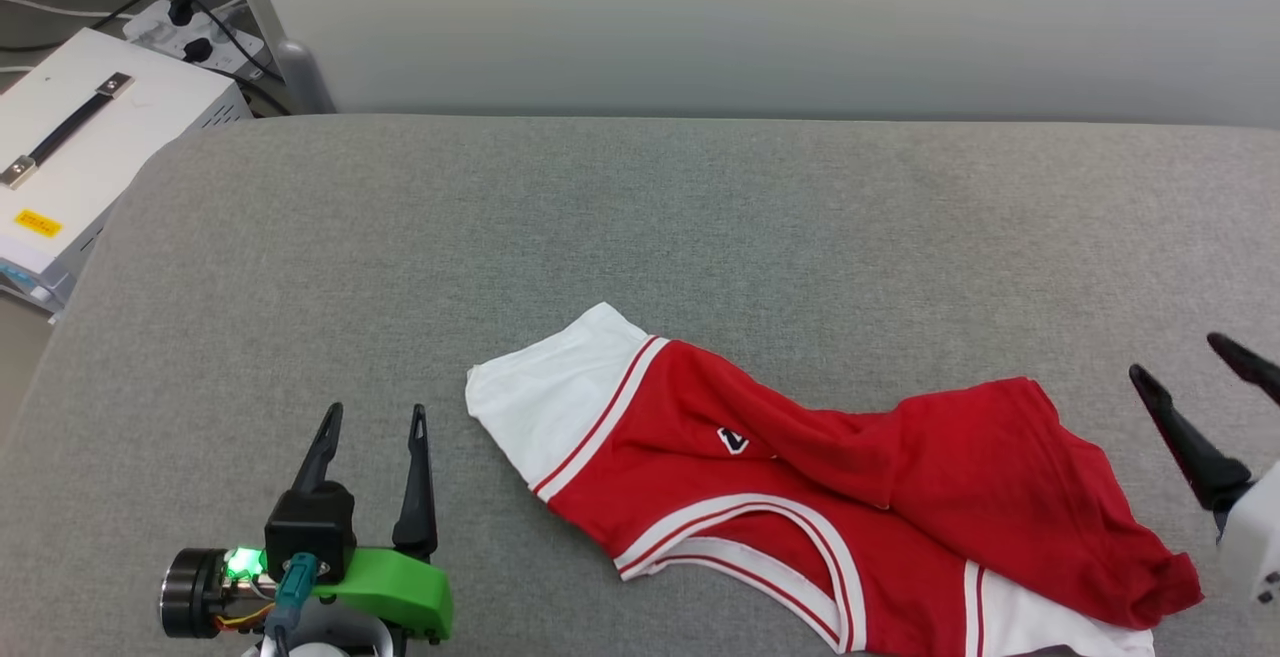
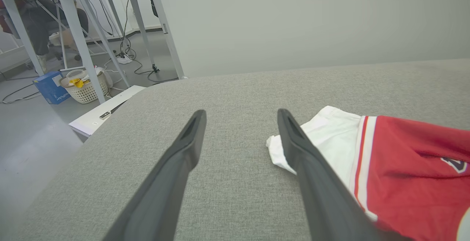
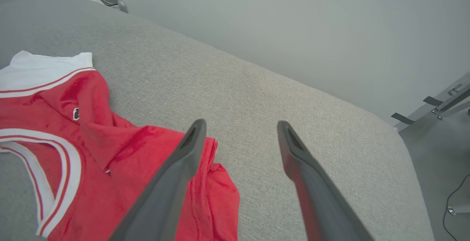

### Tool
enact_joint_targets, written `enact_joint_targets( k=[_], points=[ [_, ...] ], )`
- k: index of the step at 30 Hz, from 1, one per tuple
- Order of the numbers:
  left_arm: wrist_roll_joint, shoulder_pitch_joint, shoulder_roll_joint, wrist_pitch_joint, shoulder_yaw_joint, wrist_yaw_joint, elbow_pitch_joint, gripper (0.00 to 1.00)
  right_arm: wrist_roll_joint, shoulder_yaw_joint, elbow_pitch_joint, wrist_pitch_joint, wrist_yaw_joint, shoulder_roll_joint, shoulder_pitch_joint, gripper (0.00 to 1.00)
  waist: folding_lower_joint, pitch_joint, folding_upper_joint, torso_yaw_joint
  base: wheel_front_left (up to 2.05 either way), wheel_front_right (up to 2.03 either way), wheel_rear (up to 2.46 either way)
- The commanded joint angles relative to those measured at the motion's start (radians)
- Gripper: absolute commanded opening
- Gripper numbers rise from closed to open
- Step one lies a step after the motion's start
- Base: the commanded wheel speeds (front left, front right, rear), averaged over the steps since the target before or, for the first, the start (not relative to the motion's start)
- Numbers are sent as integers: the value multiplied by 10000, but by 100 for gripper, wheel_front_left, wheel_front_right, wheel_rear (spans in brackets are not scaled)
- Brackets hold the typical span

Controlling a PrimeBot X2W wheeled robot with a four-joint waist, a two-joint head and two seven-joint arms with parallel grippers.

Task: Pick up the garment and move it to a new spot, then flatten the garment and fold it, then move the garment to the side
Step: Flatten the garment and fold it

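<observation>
The red T-shirt (image 1: pixel 800 497) is seen rumpled on the grey fabric surface (image 1: pixel 600 217), toward 5 o'clock in the head view. At its 9 o'clock the left gripper (image 1: pixel 376 409) is held with fingers spread, empty. At its 3 o'clock the right gripper (image 1: pixel 1175 355) is likewise parted, nothing clamped.

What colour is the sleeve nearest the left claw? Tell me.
White, with red-striped trim; the sleeve shows best in head view.

Red garment (image 1: pixel 980 477), white red-striped sleeves (image 1: pixel 540 407); grey table (image 1: pixel 600 237).
</observation>
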Motion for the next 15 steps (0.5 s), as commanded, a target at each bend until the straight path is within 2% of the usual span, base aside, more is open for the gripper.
enact_joint_targets(
  k=[1,4,11,15],
  points=[
    [105,-22,-79,-57,21,-69,-39,100,71,69,-129,350,-9,-131,-445,100,0,109,57,88,0,0,0],
    [160,-124,-113,-57,14,-110,-95,100,400,514,-67,1471,-9,-541,-1107,100,0,261,57,183,0,0,0],
    [256,-437,-294,-57,-32,-197,-141,100,1950,1754,851,4703,-9,-1423,-2540,100,0,807,57,589,0,0,0],
    [290,-672,-441,-57,-78,-275,-134,100,2502,2319,1271,5801,-9,-1550,-3144,100,0,1213,57,910,0,0,0]
  ],
)
